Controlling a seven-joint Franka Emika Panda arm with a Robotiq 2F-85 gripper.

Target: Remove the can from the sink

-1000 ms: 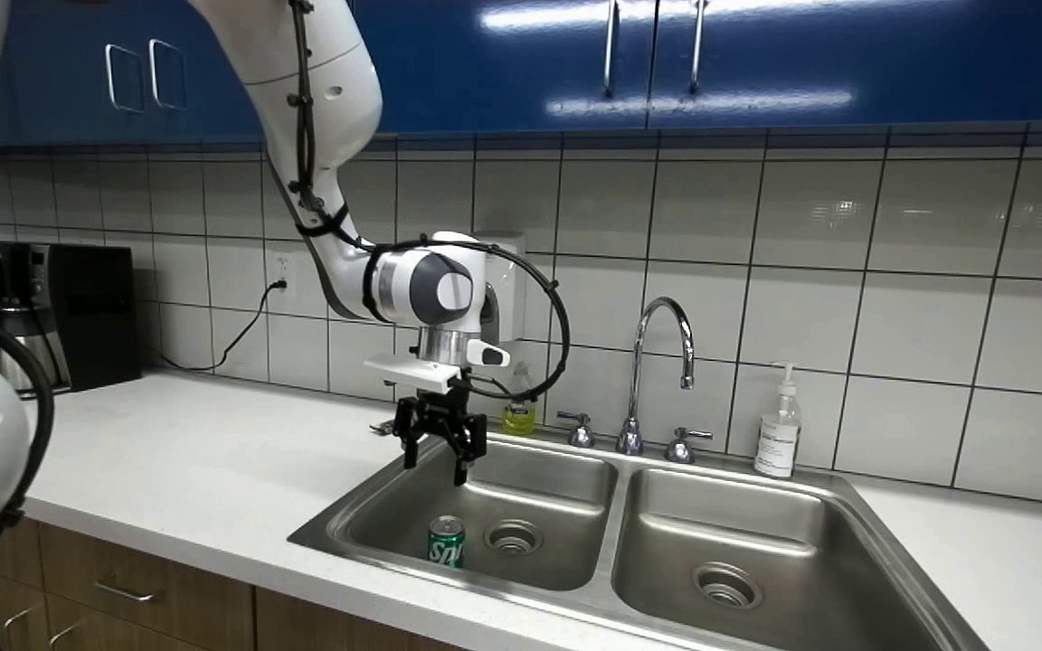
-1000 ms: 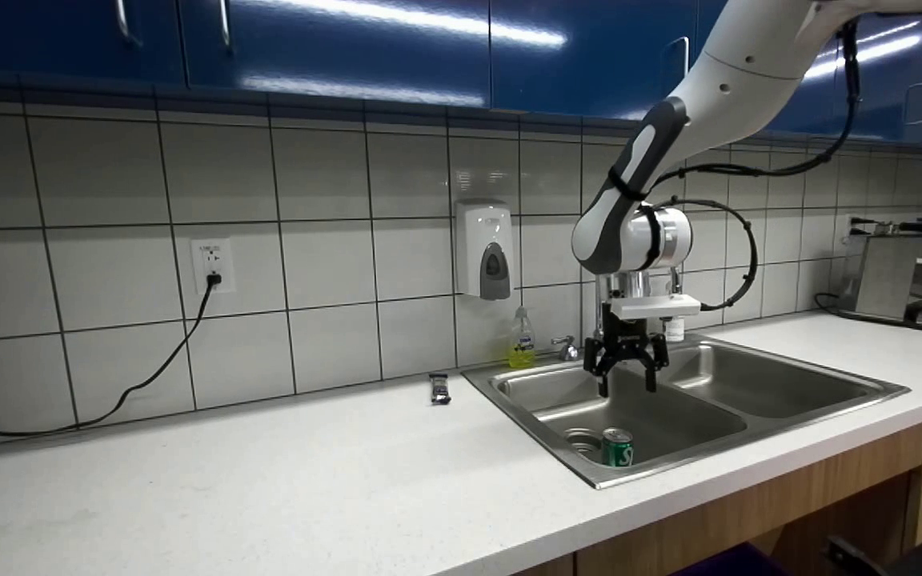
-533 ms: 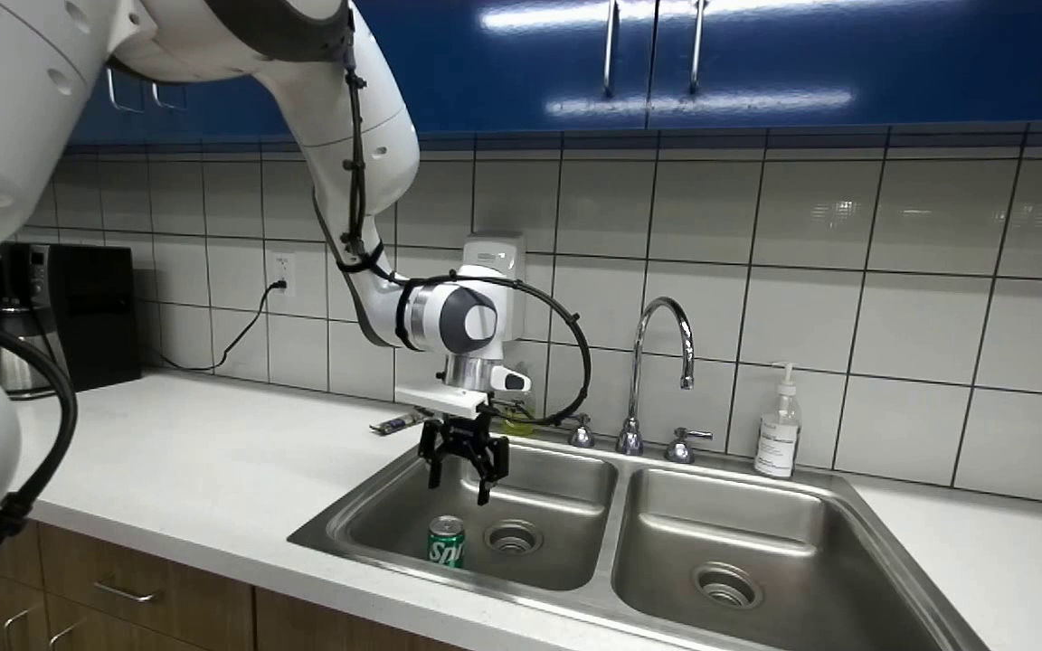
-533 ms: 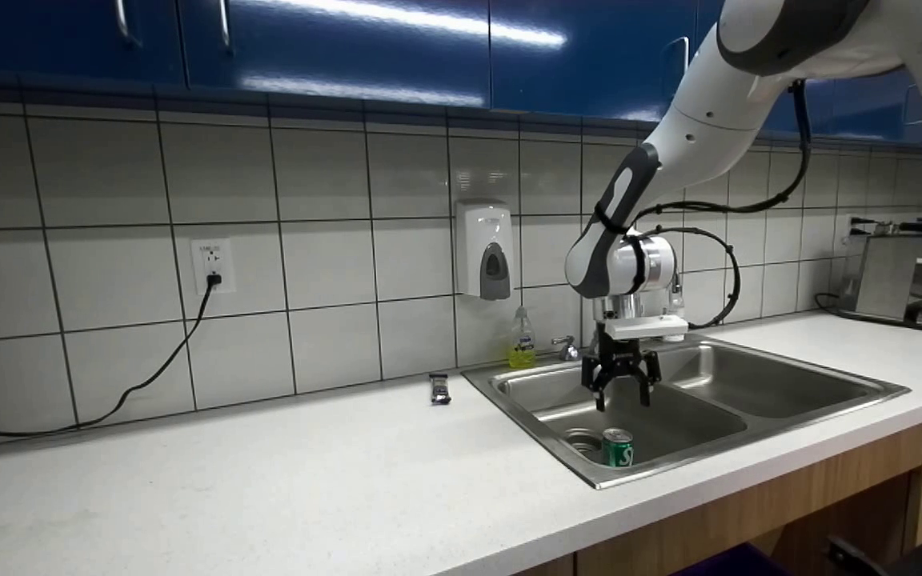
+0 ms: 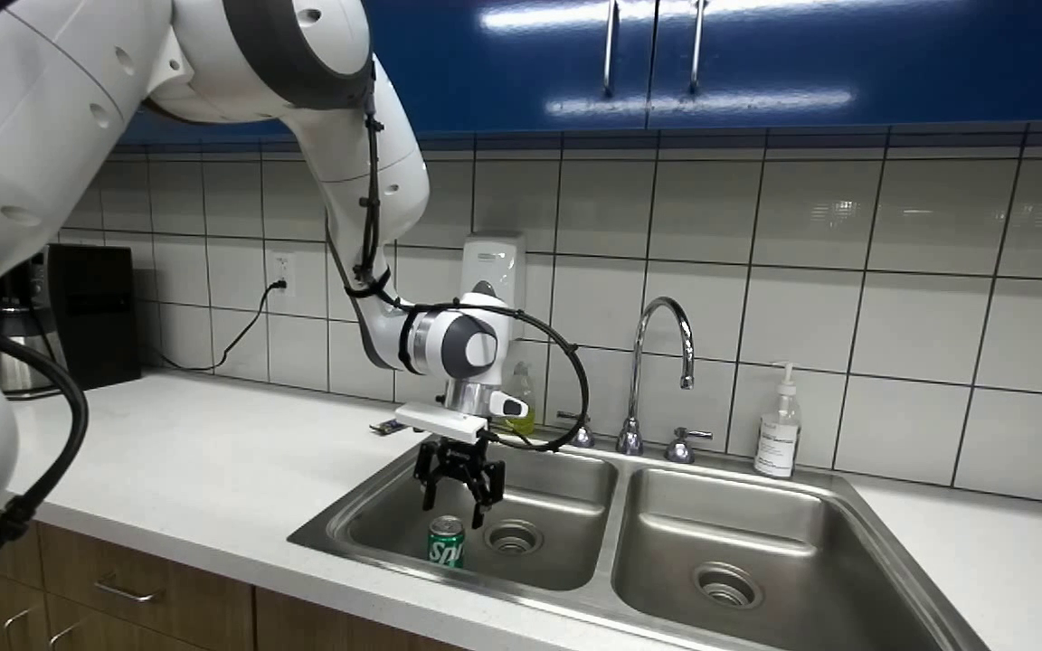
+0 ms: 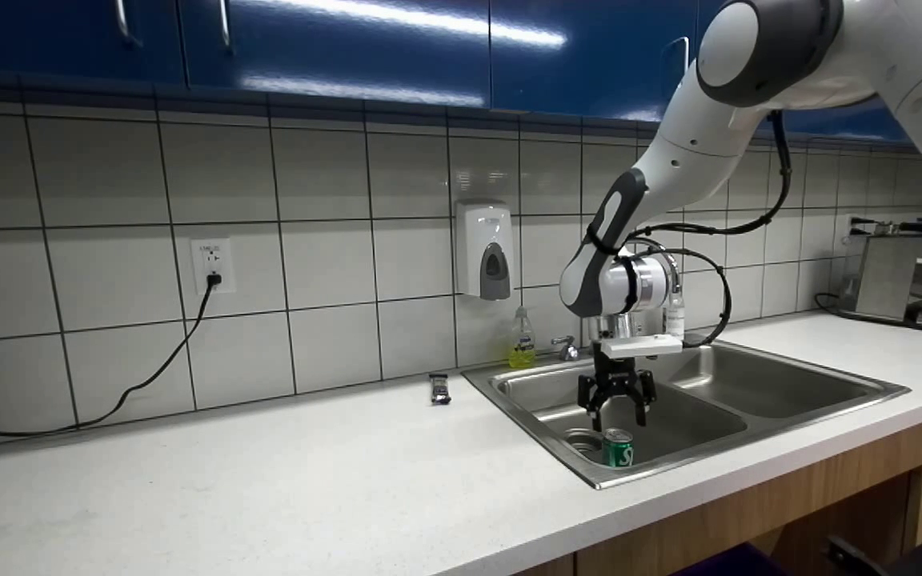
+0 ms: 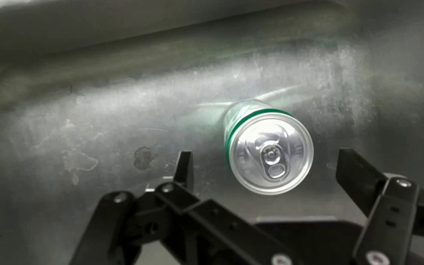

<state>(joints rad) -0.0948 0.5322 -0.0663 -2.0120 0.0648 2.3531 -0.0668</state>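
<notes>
Tiled wall (image 5: 801, 316), can (image 5: 446, 544) upright in sink (image 5: 616, 524), long axis vertical, pincer (image 6: 619, 424) spread above

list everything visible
Smooth countertop: 1, white, along tiled wall
Double-basin steel sink: 1, silvery, in countertop
Cylindrical metal can: 1, green and silvery, in sink
Curved faucet: 1, chrome, behind basins
Lever handles: 2, chrome, flanking faucet
Pump bottle: 1, clear, by sink
Tapered bottle: 1, yellow, by sink
Boxy dispenser: 1, white, on wall
Wrapped packet: 1, dark, on countertop
Boxy appliances: 2+, black and silvery, on countertop
Corded outlet: 1+, white, on wall
Glossy cupboards: several, blue, overhead
Wooden cabinets: several, brown, below countertop
Jointed arm: 1, white, over sink
Fingered gripper: 1, black, open above can
</notes>
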